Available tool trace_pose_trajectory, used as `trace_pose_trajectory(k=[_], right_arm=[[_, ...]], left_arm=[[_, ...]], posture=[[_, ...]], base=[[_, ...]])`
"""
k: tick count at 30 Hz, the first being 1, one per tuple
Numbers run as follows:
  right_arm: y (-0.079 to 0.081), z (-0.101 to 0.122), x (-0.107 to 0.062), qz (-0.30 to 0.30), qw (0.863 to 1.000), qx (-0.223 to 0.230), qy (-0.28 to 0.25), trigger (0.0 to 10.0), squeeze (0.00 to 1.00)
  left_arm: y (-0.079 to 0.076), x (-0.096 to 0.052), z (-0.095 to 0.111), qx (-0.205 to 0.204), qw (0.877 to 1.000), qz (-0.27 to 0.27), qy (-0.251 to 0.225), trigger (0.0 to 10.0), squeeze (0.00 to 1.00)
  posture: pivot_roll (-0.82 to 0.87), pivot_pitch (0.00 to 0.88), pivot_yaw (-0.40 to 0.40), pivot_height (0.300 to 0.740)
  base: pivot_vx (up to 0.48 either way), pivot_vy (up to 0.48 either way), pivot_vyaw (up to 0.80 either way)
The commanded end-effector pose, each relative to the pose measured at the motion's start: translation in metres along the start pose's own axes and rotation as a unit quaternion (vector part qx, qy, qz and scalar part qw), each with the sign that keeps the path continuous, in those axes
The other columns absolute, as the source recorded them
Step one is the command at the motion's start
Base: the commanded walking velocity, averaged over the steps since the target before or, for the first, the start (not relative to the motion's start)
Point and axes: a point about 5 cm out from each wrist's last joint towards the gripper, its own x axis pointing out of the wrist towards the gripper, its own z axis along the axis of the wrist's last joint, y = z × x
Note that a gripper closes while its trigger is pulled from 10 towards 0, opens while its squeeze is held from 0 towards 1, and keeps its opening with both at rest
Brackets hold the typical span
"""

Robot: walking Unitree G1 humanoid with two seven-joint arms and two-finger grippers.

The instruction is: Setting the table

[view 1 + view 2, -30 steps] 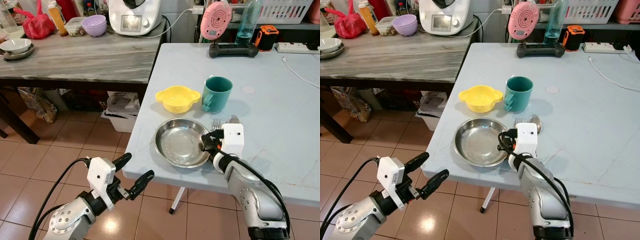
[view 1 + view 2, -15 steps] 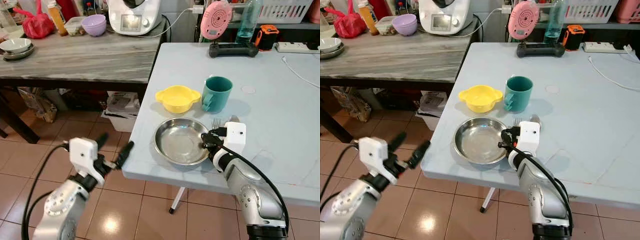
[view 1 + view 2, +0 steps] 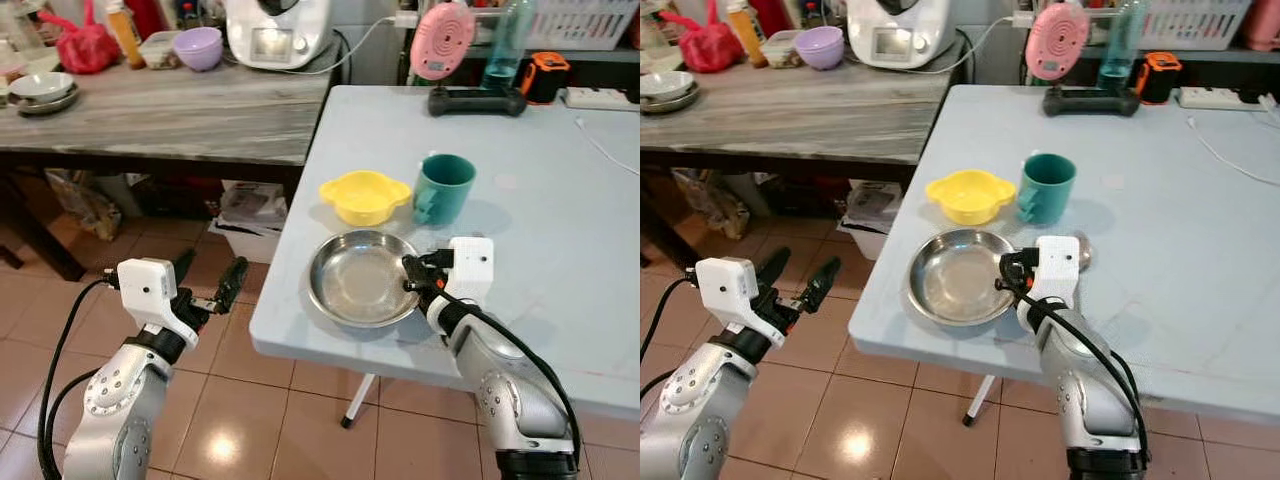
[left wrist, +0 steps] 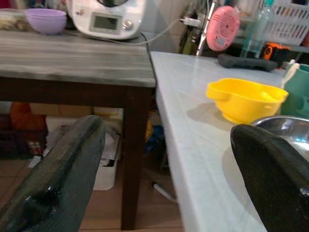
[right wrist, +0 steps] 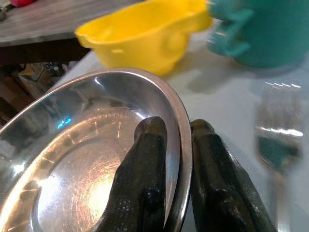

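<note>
the steel plate (image 3: 362, 278) is held just above the pale blue table (image 3: 560, 210), close to its near edge. our right gripper (image 5: 176, 159) has its jaws pressed on the plate's rim: one finger (image 5: 145, 169) is inside the dish, the other outside, with the thin edge between them.

we judge the plate to be light and stiff. it will not bend, but the polished metal is slippery and the rim is narrow, so it may turn or slide out if we lift it higher by this one point. a deeper hold on the rim, or sliding it along the table, seems safer to us than raising it high.

just outside the outer jaw lies a fork (image 5: 279, 140), blurred. beyond the jaws, past the far rim of the plate, stand the yellow bowl (image 3: 365, 196) and the teal mug (image 3: 444, 188), near each other and near the plate; we cannot tell whether they touch it.

our left gripper (image 3: 207, 288) hangs beside the table over the tiled floor (image 3: 300, 420), jaws spread wide and holding nothing. ahead of its jaws we see the table edge and the wooden side table (image 4: 72, 63).
</note>
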Motion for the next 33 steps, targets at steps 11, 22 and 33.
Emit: trace_pose_trajectory(k=[11, 22, 33], right_arm=[[0.008, 0.004, 0.001, 0.022, 1.000, 0.002, -0.018, 10.0, 0.00], [0.007, 0.004, 0.001, 0.019, 1.000, 0.007, -0.023, 10.0, 0.00], [0.004, 0.006, 0.003, 0.009, 0.999, 0.003, -0.032, 10.0, 0.00]], left_arm=[[0.007, 0.000, -0.006, 0.006, 1.000, 0.016, 0.017, 10.0, 0.00], [0.006, 0.002, -0.010, 0.006, 1.000, 0.015, 0.019, 10.0, 0.00], [0.004, 0.004, -0.014, 0.003, 1.000, 0.014, 0.020, 10.0, 0.00]], posture=[[-0.13, 0.057, 0.074, 0.740], [-0.13, 0.054, 0.077, 0.740], [-0.14, 0.050, 0.077, 0.740]], base=[[0.000, 0.374, 0.00], [0.000, 0.393, 0.00], [0.000, 0.401, 0.00]])
